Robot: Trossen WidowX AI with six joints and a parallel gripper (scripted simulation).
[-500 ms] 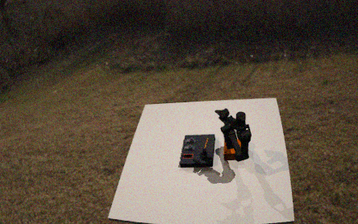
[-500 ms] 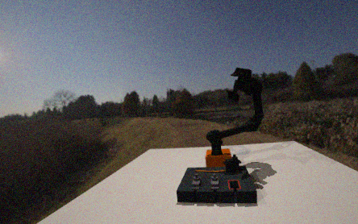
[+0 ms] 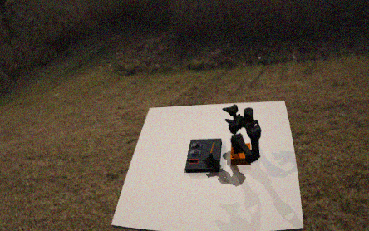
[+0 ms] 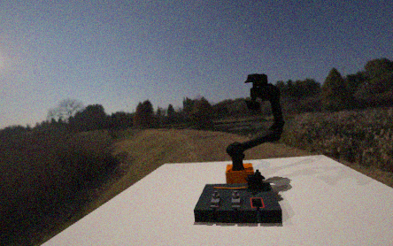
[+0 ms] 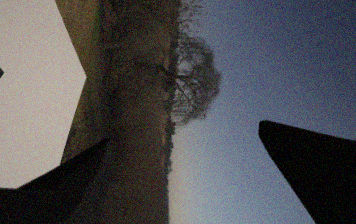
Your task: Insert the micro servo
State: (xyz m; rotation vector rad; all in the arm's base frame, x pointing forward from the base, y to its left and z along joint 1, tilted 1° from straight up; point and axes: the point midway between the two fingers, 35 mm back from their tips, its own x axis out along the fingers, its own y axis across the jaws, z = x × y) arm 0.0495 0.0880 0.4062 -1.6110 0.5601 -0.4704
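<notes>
deck [image 4: 221,208] on mat [image 4: 336,212] | arm base [image 4: 231,176] behind deck
</notes>
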